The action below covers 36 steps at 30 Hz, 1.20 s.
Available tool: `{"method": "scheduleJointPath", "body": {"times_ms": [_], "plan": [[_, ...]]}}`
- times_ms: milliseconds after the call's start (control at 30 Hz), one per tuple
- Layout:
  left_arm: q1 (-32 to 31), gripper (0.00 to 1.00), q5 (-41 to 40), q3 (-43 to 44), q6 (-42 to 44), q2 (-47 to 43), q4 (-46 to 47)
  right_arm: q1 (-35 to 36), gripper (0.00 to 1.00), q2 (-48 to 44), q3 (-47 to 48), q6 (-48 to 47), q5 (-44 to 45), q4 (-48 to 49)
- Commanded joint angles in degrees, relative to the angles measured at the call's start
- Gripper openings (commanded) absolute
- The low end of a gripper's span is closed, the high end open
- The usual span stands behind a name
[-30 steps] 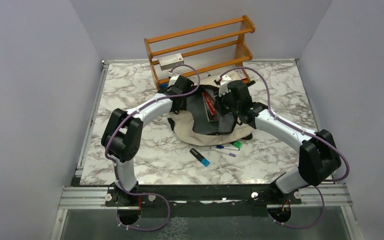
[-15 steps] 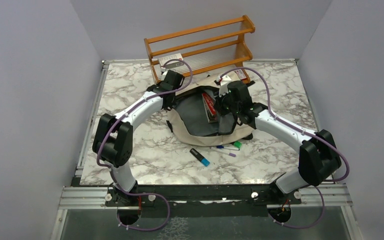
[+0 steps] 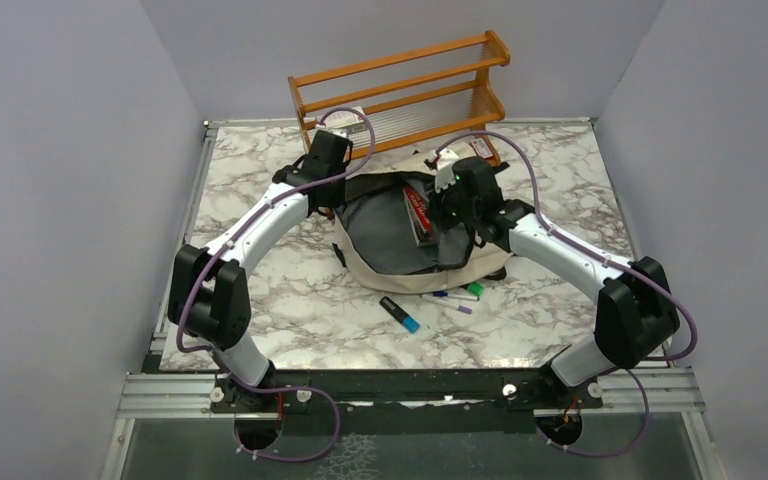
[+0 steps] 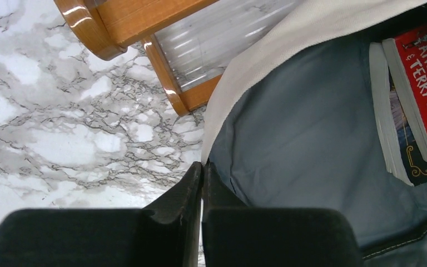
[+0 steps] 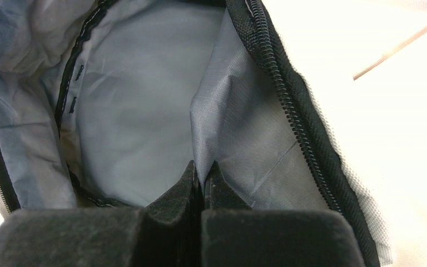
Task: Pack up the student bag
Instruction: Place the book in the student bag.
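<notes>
The student bag (image 3: 396,270) lies open in the middle of the table, beige outside (image 5: 400,111) with a grey lining (image 4: 306,133) and a black zipper (image 5: 294,117). A red-covered book (image 3: 418,212) rests inside it, its cover and page edges plain in the left wrist view (image 4: 422,89). My left gripper (image 3: 340,197) is shut on the bag's left rim (image 4: 202,164), where beige cloth meets lining. My right gripper (image 3: 450,215) is inside the opening at its right side, shut on a fold of the grey lining (image 5: 203,167).
A wooden rack (image 3: 400,90) stands just behind the bag, its foot close to my left fingers (image 4: 172,89). A black marker with a blue cap (image 3: 400,314) and some pens (image 3: 455,296) lie in front of the bag. A small box (image 3: 477,148) sits at the rack's left end.
My left gripper has shut on the bag's left rim and drawn it up, spreading the opening wider. The right gripper has stayed shut on the lining.
</notes>
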Motion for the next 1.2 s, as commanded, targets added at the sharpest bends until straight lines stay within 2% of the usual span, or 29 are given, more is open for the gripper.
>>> {"method": "scheduleJointPath", "body": {"times_ms": [0,67,200,267,400,500,600,767,900,1033,1167], "plan": [[0.21,0.08,3.92,-0.45,-0.88,-1.19,0.69,0.48,0.01,0.53,2.05,-0.20,-4.70,-1.03],[0.21,0.14,4.05,-1.42,-2.00,-1.22,1.09,0.47,0.01,0.43,1.74,-0.20,-4.49,-0.96],[0.17,0.38,4.48,-2.24,-3.64,-1.41,1.44,0.48,0.01,0.36,1.59,-0.20,-5.29,-0.57],[0.21,0.47,4.74,-2.18,-4.31,-1.53,1.44,0.47,0.01,0.47,1.53,-0.20,-6.12,-0.45],[0.21,0.57,4.54,-1.38,-5.91,-1.19,0.87,0.47,0.01,1.09,1.56,-0.20,-6.07,0.22],[-0.21,0.60,4.53,-0.65,-8.61,-0.99,-0.65,0.48,0.01,1.72,1.95,-0.20,-5.58,0.28],[-2.42,0.63,0.53,-0.67,-12.01,-1.29,-3.48,0.47,0.01,1.90,2.14,-0.20,-4.82,0.27],[-5.08,0.64,0.29,-3.12,-17.66,-2.29,-5.33,0.47,0.01,1.28,2.10,0.73,-3.93,0.61],[-5.94,0.62,-0.25,-4.26,-18.40,-2.24,-5.43,0.47,0.01,1.69,1.84,1.26,-5.21,0.82],[-5.94,0.53,-1.26,-4.04,-17.40,-2.95,-5.70,0.47,0.02,1.91,1.30,1.22,-5.17,1.08],[-5.94,0.36,-2.23,-3.97,-15.35,-3.07,-6.16,0.47,0.07,2.09,1.25,1.51,-4.45,1.52]]}}
